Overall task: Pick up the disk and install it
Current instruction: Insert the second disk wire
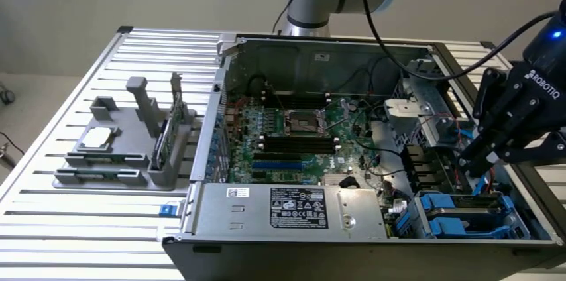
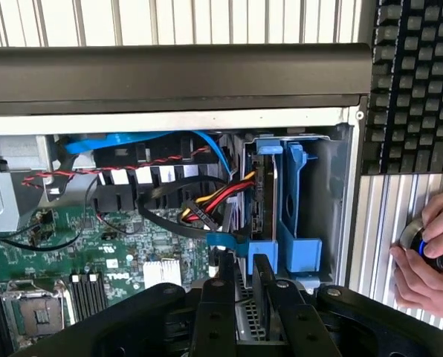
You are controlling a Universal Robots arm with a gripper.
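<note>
The disk (image 2: 264, 195) shows edge-on in the wrist view as a thin grey metal slab with a blue plastic bracket. It stands upright in the blue drive bay (image 2: 299, 208) at the corner of the open computer case. My gripper (image 2: 242, 264) sits right over it, its two black fingers parted narrowly at the slab's near edge. In the exterior view my black gripper (image 1: 478, 162) hangs over the case's corner on that view's right, just above the blue drive bay (image 1: 464, 215).
Red, yellow and black cables (image 2: 214, 204) lie close beside the bay. The grey power-supply box (image 1: 292, 208) and motherboard (image 1: 292, 135) take up the case's middle. A grey parts fixture (image 1: 115, 155) stands on the slatted table. A hand (image 2: 429, 253) rests on a round device near a keyboard (image 2: 415, 82).
</note>
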